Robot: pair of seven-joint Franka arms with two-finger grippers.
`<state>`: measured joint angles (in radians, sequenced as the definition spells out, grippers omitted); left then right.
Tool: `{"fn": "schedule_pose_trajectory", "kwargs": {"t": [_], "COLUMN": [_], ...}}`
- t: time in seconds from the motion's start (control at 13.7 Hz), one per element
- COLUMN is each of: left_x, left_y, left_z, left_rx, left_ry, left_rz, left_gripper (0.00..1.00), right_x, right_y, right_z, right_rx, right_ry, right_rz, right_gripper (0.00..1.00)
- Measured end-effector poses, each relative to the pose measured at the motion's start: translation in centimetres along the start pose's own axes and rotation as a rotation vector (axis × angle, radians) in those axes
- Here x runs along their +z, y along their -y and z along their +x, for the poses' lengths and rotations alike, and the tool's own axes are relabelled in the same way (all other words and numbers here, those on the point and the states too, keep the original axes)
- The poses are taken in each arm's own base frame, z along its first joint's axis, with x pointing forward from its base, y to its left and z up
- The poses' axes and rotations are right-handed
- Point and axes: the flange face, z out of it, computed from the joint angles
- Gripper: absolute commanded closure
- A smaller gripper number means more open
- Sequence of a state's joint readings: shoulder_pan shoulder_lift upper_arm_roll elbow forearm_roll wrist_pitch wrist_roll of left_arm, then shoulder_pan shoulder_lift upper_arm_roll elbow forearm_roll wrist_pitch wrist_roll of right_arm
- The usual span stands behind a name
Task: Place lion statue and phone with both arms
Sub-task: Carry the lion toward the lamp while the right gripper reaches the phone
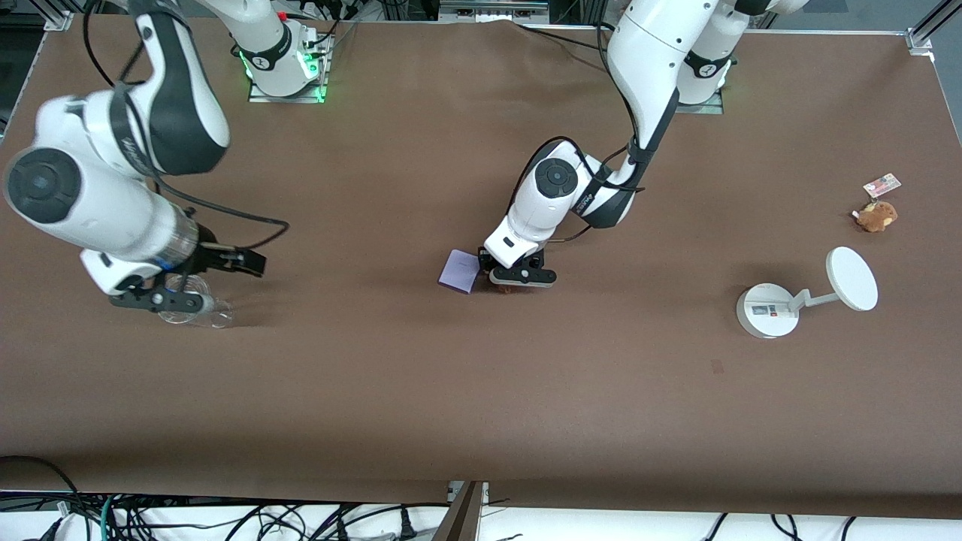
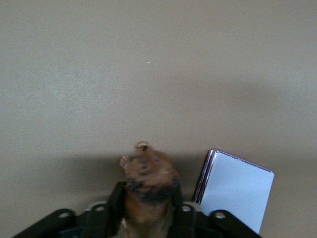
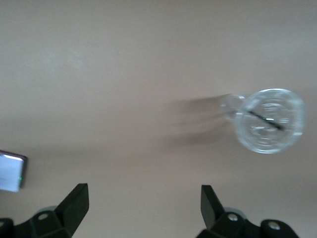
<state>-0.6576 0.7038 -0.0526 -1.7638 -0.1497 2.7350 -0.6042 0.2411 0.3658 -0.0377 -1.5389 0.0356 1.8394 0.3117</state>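
Note:
My left gripper (image 1: 518, 279) is down at the table's middle, shut on the lion statue (image 2: 147, 173), a small reddish-brown figurine with a darker band. Its head end sticks out past the fingers (image 2: 115, 203). Only a sliver of the lion statue (image 1: 502, 288) shows under the gripper in the front view. The phone (image 1: 459, 271), pale lavender with a darker edge, lies flat on the table right beside this gripper, toward the right arm's end; it also shows in the left wrist view (image 2: 237, 196). My right gripper (image 1: 180, 300) is open and empty, high up near the right arm's end of the table (image 3: 143, 206).
A clear glass cup (image 1: 197, 309) lies by the right gripper and shows in the right wrist view (image 3: 267, 121). A white round stand (image 1: 766, 312) with a disc, a brown plush toy (image 1: 875, 216) and a small card (image 1: 881, 184) sit toward the left arm's end.

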Motion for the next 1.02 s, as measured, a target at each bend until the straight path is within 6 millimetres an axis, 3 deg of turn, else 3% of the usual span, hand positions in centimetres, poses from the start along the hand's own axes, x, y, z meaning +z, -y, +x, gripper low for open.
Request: {"fn": "schedule_pose_trajectory", "kwargs": {"t": [0.22,0.37,0.59,0.73,0.8,1.02], "left_x": [-1.3,-3.5,-9.9,-15.4,-19.1,-25.0], "left_y": [-0.2,-0.2,1.6,4.6,7.9,15.6], "left_z": [0.6,1.2,2.9,5.0,7.0,10.3], "left_rx": [-0.001,-0.002,0.058,0.124,0.167,0.198], "left_ry": [-0.015,0.022,0.122,0.170,0.194,0.240], "left_rz": [-0.007,0.023,0.153,0.197,0.204,0.202], "left_gripper": [1.00,1.00,1.00,0.99,0.99,0.99], "right_x": [3.1,5.1,7.8,10.0,11.7,14.9], "right_y": [3.4,6.3,11.3,15.1,17.7,22.1], "right_z": [0.3,-0.1,-1.5,-2.8,-3.7,-5.5], "right_rx": [0.048,0.082,0.136,0.187,0.225,0.282], "right_ry": [-0.006,-0.008,-0.015,-0.028,-0.040,-0.074], "right_rz": [0.016,0.015,0.014,0.020,0.028,0.059], "right_gripper": [0.00,0.00,0.00,0.00,0.00,0.00]}}
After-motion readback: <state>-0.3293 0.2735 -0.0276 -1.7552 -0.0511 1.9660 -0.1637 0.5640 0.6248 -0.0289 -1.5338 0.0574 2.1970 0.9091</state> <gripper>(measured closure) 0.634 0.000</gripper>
